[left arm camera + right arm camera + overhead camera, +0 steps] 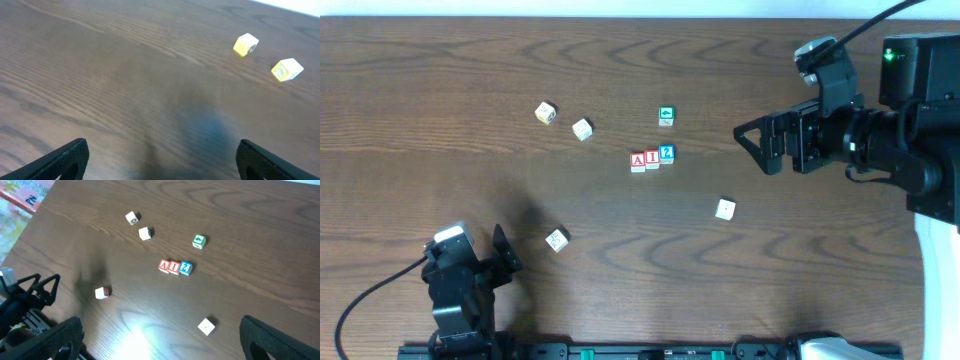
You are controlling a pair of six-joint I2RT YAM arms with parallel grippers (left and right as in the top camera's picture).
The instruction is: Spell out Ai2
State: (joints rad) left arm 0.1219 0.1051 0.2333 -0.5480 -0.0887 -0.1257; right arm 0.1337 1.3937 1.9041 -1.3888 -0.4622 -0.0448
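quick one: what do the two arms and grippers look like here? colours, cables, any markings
Both arms are matte black. The left gripper and right gripper have black angular fingers. Each wrist carries a grey camera block. A black cable runs from the left arm, another from the right. A green light shows on the right arm's housing. No legible markings.
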